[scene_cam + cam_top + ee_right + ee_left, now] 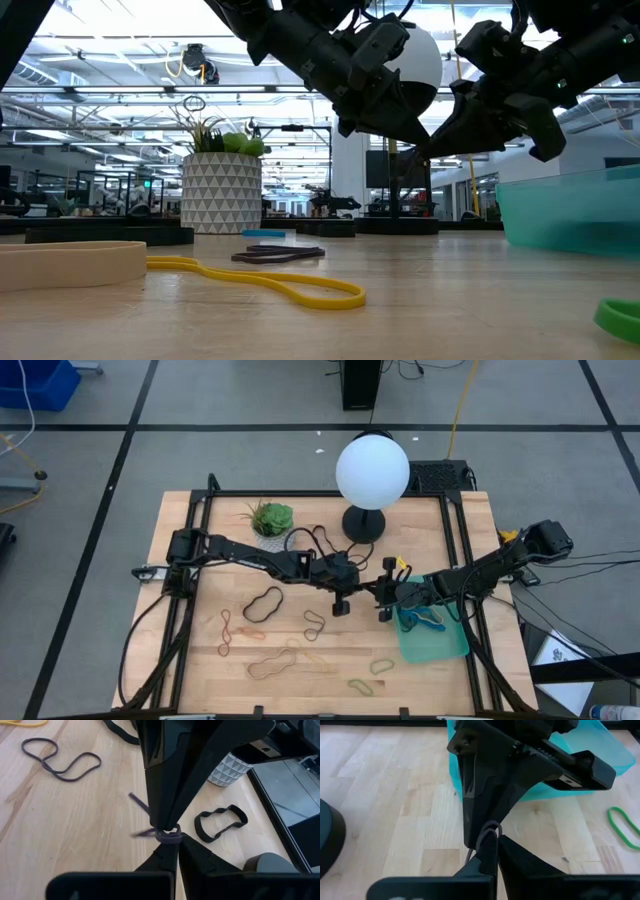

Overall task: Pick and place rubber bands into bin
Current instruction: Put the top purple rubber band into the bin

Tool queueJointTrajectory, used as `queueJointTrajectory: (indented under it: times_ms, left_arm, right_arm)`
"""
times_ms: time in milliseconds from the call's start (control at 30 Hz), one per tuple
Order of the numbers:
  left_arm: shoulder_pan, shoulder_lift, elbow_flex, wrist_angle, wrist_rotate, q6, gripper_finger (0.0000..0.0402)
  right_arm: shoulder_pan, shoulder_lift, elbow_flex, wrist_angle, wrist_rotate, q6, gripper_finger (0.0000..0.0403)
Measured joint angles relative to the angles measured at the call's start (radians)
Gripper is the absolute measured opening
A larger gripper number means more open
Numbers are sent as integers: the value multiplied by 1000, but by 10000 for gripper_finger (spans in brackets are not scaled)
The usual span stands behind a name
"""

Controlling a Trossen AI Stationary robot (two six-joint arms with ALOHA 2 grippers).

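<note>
My two grippers meet tip to tip above the middle of the table, left of the teal bin [445, 645]. Between them is a grey rubber band [167, 835]. My left gripper [341, 603] comes from the table's left and is shut on it. My right gripper [384, 608] comes from the right and is shut on it too. Blue bands [420, 622] lie in the bin. Other bands lie flat on the wood: a black one [263, 603], a tan one [272, 663] and a yellow-green one [382, 665]. My left gripper pinches a small bunched loop of the grey band [491, 831] between its two fingertips, which slant down from the table's left. The band is lifted clear of the table. My right gripper pinches the same bunched part of the band [169, 838] between its fingertips. They slant down from the table's right, right against the left gripper's tips. Loose strands [137, 802] trail out beside the fingers, slack and clear of the wood.
A white patterned plant pot [272, 520] stands at the back. Beside it is a lamp with a white globe [372, 470] on a black base [363, 523]. A black band [220, 822] lies close to the pot. Rubber bands lie toward the near edge.
</note>
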Motion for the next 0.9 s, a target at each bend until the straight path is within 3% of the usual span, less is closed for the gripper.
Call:
queueJointTrajectory:
  times_ms: [667, 900]
  left_arm:
    - [0, 0, 0, 0, -39, -46, 20]
    - [-5, 1, 0, -33, -125, -41, 91]
  right_arm:
    - [0, 0, 0, -35, 0, 20, 0]
    - [0, 0, 0, -35, 5, 20, 0]
